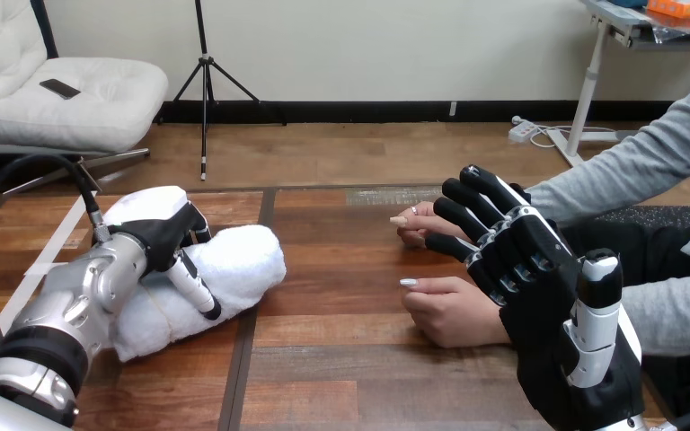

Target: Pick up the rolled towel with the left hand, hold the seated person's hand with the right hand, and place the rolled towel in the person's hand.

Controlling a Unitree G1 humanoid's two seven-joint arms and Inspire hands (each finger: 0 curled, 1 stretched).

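A white rolled towel [225,274] lies on the wooden table [341,359] at the left. My left hand [163,235] rests on top of it, with the thumb laid down its near side and the fingers curled over its far side. The person's two hands rest on the table at the right: the farther one [420,224] and the nearer one [449,310], which lies loosely closed. My right hand [539,296] stands open just right of them, fingers straight and pointing up-left. It partly covers the nearer hand's wrist. I cannot tell if it touches.
The person's grey sleeves [629,171] come in from the right edge. A dark seam [244,359] runs across the table's boards between the towel and the person's hands. Bare wood lies in the middle and along the front.
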